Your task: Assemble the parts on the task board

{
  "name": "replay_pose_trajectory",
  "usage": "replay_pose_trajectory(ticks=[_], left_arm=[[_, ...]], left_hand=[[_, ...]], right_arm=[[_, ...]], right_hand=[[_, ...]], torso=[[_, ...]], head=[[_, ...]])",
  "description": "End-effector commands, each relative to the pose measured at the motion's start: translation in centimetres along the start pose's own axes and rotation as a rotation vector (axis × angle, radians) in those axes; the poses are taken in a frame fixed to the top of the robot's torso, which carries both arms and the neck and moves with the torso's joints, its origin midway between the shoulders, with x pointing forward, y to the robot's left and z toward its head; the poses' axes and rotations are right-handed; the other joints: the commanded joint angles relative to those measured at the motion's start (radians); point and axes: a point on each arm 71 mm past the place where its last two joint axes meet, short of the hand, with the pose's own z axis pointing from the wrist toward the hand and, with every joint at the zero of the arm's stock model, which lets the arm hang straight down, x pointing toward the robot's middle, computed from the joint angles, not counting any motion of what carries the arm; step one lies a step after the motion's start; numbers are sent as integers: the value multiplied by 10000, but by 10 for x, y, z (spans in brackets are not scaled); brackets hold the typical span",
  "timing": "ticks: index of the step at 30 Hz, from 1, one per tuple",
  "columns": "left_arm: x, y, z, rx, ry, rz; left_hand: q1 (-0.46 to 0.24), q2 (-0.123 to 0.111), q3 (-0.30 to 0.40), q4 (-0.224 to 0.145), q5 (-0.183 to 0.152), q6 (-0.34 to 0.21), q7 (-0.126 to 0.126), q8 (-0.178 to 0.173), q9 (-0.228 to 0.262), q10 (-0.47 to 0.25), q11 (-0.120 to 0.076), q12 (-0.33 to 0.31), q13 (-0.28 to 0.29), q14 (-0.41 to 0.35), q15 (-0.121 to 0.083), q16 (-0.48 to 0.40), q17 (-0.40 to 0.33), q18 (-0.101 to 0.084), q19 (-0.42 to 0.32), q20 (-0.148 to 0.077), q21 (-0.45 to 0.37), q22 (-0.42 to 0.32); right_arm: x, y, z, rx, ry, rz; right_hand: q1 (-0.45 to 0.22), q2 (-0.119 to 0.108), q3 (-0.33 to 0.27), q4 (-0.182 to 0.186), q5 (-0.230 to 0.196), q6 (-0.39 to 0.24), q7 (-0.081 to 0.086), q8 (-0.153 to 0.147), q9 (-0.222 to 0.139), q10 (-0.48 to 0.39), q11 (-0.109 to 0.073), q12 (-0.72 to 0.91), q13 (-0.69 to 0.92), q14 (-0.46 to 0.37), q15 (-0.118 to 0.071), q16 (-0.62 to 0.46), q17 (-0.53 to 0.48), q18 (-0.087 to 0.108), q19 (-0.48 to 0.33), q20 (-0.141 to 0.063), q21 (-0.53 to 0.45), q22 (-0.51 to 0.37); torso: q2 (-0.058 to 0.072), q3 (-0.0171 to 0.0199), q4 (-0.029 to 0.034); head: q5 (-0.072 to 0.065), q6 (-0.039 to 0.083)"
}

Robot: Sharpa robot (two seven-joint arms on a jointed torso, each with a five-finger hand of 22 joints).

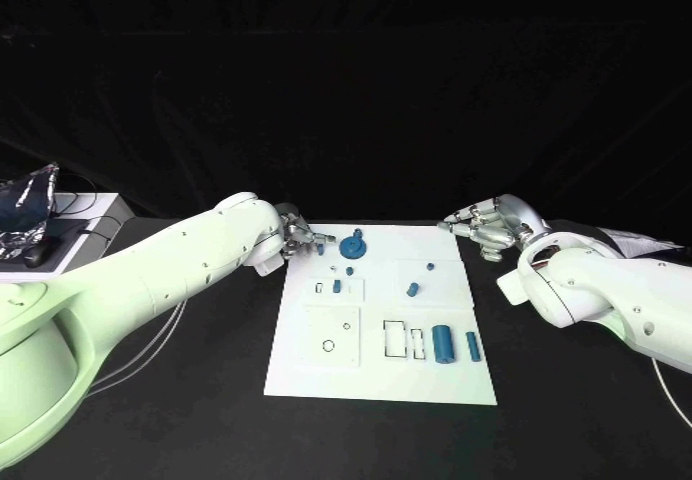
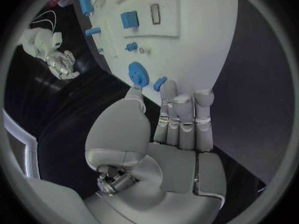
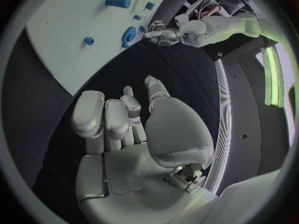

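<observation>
Task board [image 1: 378,375] sits mid black table [image 1: 216,420], white plate, blue parts [image 1: 446,345] scattered on it plus round blue gear [image 1: 353,248] near far edge. Dark drape all around behind. Left hand [image 1: 300,240] at board's far-left corner, fingers [image 2: 181,115] bent and partly open, tips right by small blue piece [image 2: 159,83], holding nothing. Right hand [image 1: 483,228] off board's far-right corner over bare table, fingers loosely apart, empty.

The task board [image 1: 378,375] is white with thin black outlined rectangles, lying on a black table [image 1: 173,420]. The parts are blue: a gear-like piece [image 1: 355,247] toward the board's 12 o'clock edge and two cylinders [image 1: 444,344] toward 4 o'clock. Both arms are white with silver hands: left hand [image 1: 300,240], right hand [image 1: 483,228].
</observation>
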Motion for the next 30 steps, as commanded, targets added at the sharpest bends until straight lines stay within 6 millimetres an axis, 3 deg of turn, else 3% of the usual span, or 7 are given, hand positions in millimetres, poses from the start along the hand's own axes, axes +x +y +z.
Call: replay_pose_trajectory(ticks=[1,9,30], left_arm=[[-1,-2,0,26,118,143],[-4,0,0,-151,147,175],[0,-3,2,-173,271,266]], left_hand=[[154,96,165,-136,39,8,-12,-35,53,-97,-12,75,-13,-43,35,12,11,-115,-24,-9,-42,28],[244,150,482,-489,43,2,-59,115,282,-183,-37,242,89,-26,21,125,119,-134,13,-21,2,145],[405,123,495,-658,28,22,-68,150,302,-199,-47,240,194,-32,15,189,185,-150,18,-29,21,208]], right_arm=[[0,2,0,-154,9,-73],[-1,1,0,-142,6,-84],[0,2,0,-149,23,-83]], right_hand=[[-58,79,-35,12,51,-35,34,-64,-14,-54,10,-20,-4,-14,-8,-24,-5,57,682,-65,-26,1349],[-59,80,-42,-2,59,-22,30,-65,-27,-36,7,-7,9,-9,-12,-14,6,55,685,-68,-9,1351],[-59,80,-42,-2,59,-22,30,-65,-27,-36,7,-7,9,-9,-12,-14,6,55,685,-68,-9,1351]], torso=[[2,1,11],[-1,3,18],[8,4,11]], head=[[-14,-37],[-25,-76],[-11,-98]])
